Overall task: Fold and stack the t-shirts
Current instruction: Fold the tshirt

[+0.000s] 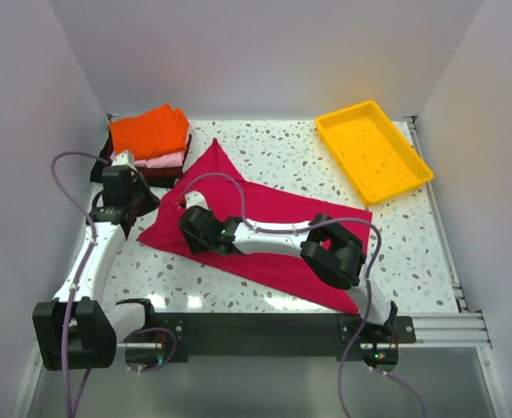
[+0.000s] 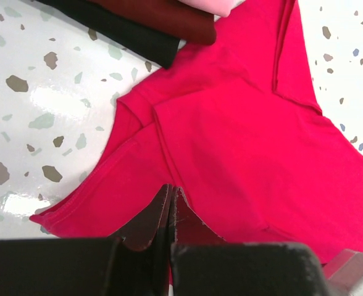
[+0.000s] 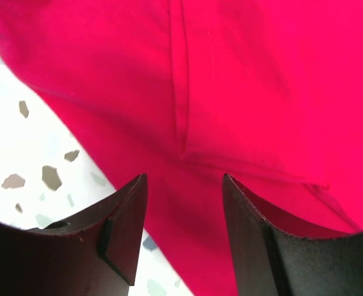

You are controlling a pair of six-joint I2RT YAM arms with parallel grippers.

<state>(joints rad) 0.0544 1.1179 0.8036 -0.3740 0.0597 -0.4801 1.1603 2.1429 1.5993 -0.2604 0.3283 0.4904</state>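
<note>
Crimson shirt (image 1: 282, 209) spread mid table (image 1: 282, 157), long axis far-left to near-right.
Right gripper (image 3: 184, 179) half open, empty, over its left part; left gripper (image 2: 170, 203) closed, empty, well above its left end.

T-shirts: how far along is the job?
Done: orange shirt, pale pink shirt and dark shirt stacked folded, far left. In hand: the crimson shirt lies spread; left end effector shut well above its edge, right end effector open over it. Left: folding and stacking it.
</note>
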